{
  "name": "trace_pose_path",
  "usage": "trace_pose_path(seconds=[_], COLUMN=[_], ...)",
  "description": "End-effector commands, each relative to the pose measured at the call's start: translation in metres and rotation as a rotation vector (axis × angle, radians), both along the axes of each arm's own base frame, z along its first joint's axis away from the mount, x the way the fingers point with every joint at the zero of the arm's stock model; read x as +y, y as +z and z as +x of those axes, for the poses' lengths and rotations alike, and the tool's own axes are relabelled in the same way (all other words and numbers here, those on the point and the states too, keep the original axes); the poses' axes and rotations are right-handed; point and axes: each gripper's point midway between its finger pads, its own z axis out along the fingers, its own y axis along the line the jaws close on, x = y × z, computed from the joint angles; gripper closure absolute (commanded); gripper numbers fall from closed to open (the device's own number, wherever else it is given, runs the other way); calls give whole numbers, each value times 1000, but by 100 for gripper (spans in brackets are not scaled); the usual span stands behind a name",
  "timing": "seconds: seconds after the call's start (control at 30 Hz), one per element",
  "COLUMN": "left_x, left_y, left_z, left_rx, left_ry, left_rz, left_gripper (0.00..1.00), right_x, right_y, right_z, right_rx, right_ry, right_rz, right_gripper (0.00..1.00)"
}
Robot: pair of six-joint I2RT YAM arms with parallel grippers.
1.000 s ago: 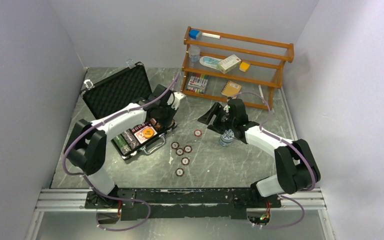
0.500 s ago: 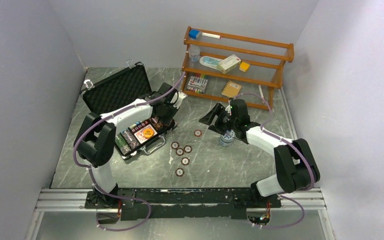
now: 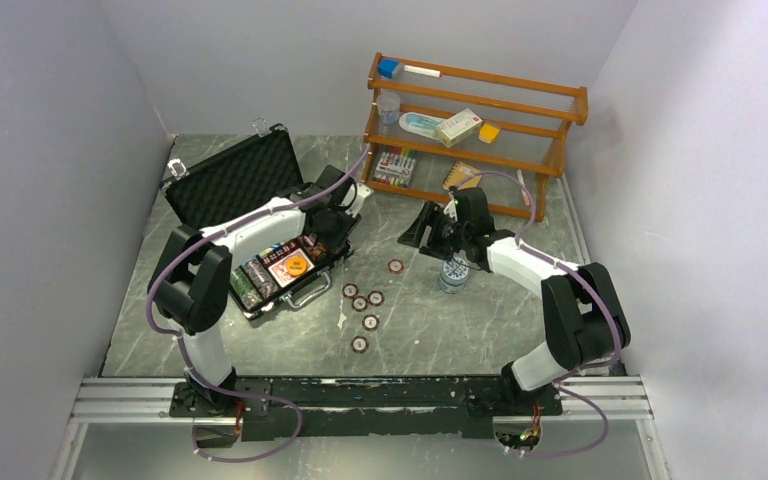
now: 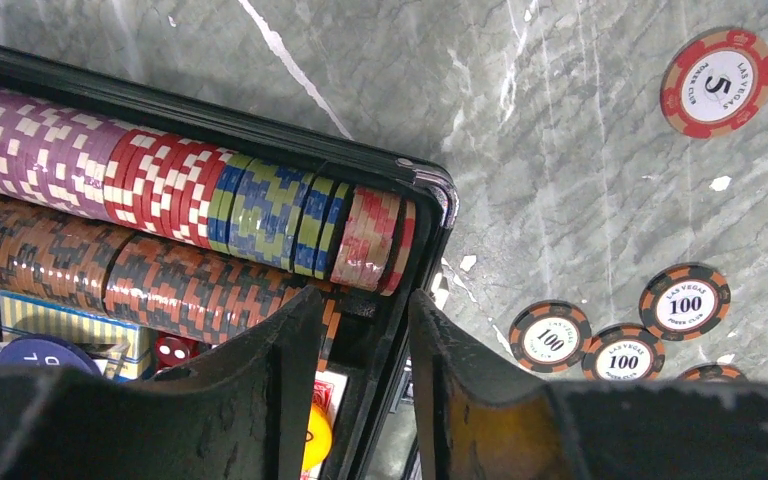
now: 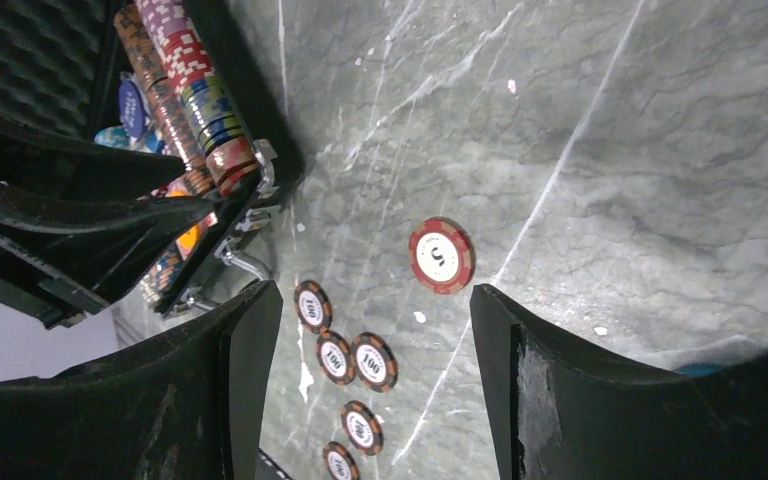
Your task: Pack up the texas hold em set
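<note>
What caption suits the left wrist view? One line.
Left gripper straddles the corner of the chip-filled case; one 5 chip and 100 chips lie loose on the table.

The black case [image 3: 232, 182] lies open, its foam-lined lid tilted back. Its tray is packed with rows of chips [image 4: 190, 190] standing on edge, plus an orange disc [image 3: 296, 266]. Right of the case, lying flat — five brown-and-black 100 chips [image 3: 360, 302] loosely clustered near its handle, and one red 5 chip [image 3: 396, 266] farther off.
</note>
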Motion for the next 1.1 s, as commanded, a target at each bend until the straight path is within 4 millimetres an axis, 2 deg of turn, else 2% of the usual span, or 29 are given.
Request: trace_pose_path(seconds=[0.0, 0.2, 0.37, 0.57, 0.67, 0.73, 0.83, 0.9, 1.07], left_x=[-6, -9, -4, 24, 32, 37, 41, 42, 40], left_y=[23, 58, 107, 164, 190, 201, 214, 217, 225], left_z=[6, 8, 4, -13, -25, -33, -42, -45, -49], left_rx=[-39, -110, -243, -440, -532, -572, -610, -604, -581], left_ry=[15, 54, 107, 213, 221, 215, 211, 212, 208], left_rz=[-33, -113, -232, -369, -458, -501, -543, -551, -562], left_gripper=[57, 58, 57, 46, 35, 28, 23, 18, 18], right_x=[-12, -4, 6, 18, 18, 18, 19, 21, 18], right_y=[-8, -17, -23, -40, -54, -58, -63, -65, -66], right_z=[2, 1, 3, -4, -9, -11, -14, -14, -11], right_rx=[-10, -3, -12, 47, 100, 120, 151, 164, 193], right_ry=[27, 82, 127, 238, 282, 298, 318, 333, 359], right_rz=[-127, -245, -418, -587, -667, -703, -734, -750, -800], right_gripper=[26, 28, 28, 28, 28, 29, 30, 30, 32])
